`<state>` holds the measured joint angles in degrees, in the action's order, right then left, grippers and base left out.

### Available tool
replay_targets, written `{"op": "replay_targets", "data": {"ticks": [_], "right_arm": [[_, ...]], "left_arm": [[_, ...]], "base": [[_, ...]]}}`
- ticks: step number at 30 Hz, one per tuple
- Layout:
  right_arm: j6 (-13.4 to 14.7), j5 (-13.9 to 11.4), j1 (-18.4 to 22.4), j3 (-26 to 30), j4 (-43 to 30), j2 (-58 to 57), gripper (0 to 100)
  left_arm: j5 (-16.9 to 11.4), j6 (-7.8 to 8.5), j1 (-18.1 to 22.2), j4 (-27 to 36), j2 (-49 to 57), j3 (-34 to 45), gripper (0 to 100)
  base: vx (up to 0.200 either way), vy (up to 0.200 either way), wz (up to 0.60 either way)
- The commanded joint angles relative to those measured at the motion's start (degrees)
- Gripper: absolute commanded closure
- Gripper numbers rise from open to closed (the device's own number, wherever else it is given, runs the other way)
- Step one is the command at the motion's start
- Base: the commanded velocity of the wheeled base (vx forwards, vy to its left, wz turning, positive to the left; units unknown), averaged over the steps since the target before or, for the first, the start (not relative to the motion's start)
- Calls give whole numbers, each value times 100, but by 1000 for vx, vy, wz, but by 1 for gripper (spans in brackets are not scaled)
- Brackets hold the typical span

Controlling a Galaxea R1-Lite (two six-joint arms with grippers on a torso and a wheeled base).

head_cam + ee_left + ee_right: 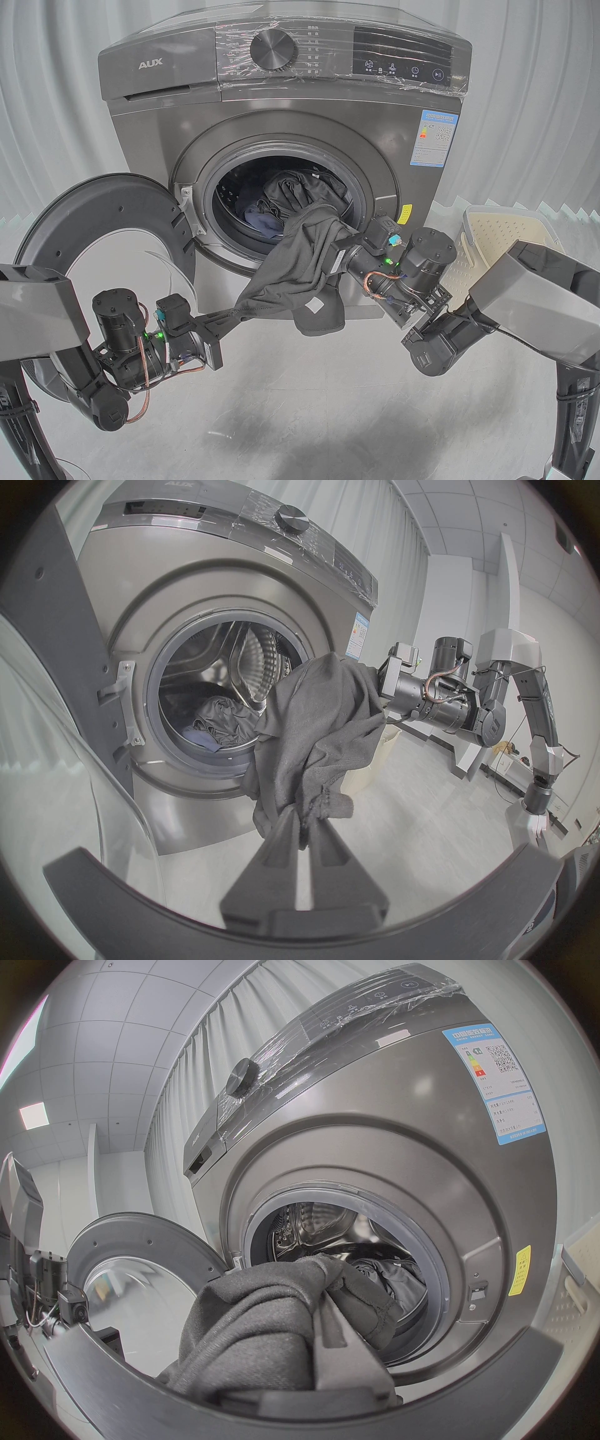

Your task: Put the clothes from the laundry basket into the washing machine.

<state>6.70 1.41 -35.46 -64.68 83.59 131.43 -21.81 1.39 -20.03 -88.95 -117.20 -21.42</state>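
A dark grey garment (294, 262) hangs between both grippers in front of the washing machine (281, 112). My left gripper (232, 310) is shut on the garment's lower hem (304, 811), low and left of the drum opening. My right gripper (334, 240) is shut on the garment's upper part (262, 1322) at the lower right rim of the drum opening (281, 200). Other dark and blue clothes (281, 197) lie inside the drum (212, 724). The cream laundry basket (500, 234) stands to the right of the machine, behind my right arm.
The machine's round door (106, 219) stands swung open to the left, close to my left arm. Grey floor (300, 400) lies bare in front of the machine. A pale curtain (537, 94) hangs behind.
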Motion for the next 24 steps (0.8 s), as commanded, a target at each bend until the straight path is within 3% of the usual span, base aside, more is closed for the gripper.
{"op": "replay_targets", "data": {"ticks": [1, 6, 12, 18, 24], "right_arm": [[-11, -1, 4, -18, -9, -29, 100], [-46, -10, 162, -132, -27, -38, 100], [-38, -10, 145, -185, -27, -3, 100], [-29, 17, -92, -185, -36, 23, 100], [-29, 113, -259, -194, -45, 58, 100]], "left_arm": [[1, -42, -1, 1, -40, 24, 0], [-69, -42, -19, 1, -66, 402, 0], [-553, 283, -194, 1, -92, 824, 0], [-561, 300, -440, -8, -101, 762, 0], [-429, 221, -739, 10, -233, -152, 0]], "base": [[0, 0, 0], [0, 0, 0], [0, 0, 0], [0, 0, 0], [0, 0, 0]]}}
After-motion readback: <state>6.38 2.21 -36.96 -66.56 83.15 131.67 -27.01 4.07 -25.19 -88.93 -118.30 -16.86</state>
